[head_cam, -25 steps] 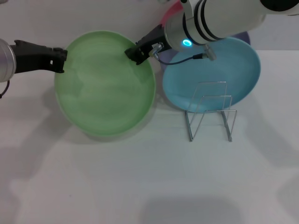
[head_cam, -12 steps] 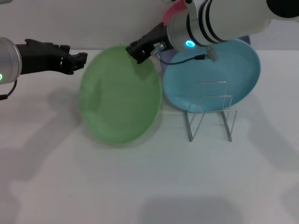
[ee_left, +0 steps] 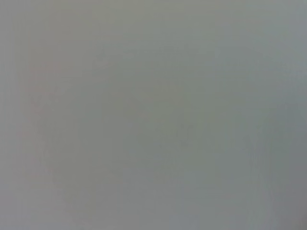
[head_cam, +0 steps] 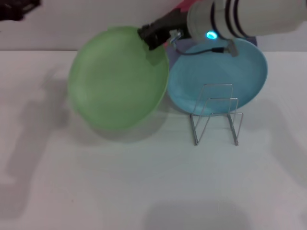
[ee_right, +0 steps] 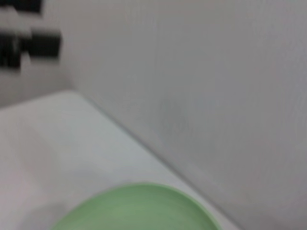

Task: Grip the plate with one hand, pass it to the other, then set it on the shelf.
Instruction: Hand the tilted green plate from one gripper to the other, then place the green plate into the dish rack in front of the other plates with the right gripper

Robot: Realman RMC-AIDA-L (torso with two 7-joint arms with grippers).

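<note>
Since the earlier frame, left gripper (head_cam: 19, 9) has withdrawn, fingers unreadable. Right gripper (head_cam: 152, 36) alone clamps plate (head_cam: 117, 79), lifted and tilted beside rack (head_cam: 216, 115). Handover done; next, slot plate between dividers.

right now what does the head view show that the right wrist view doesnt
Only the head view shows the right hand clamped on the green plate's far rim, the turquoise plate and the wire shelf in front of it. Only the right wrist view shows the wall meeting the table edge up close. Both share the green plate, the white table and the left hand far off.
</note>
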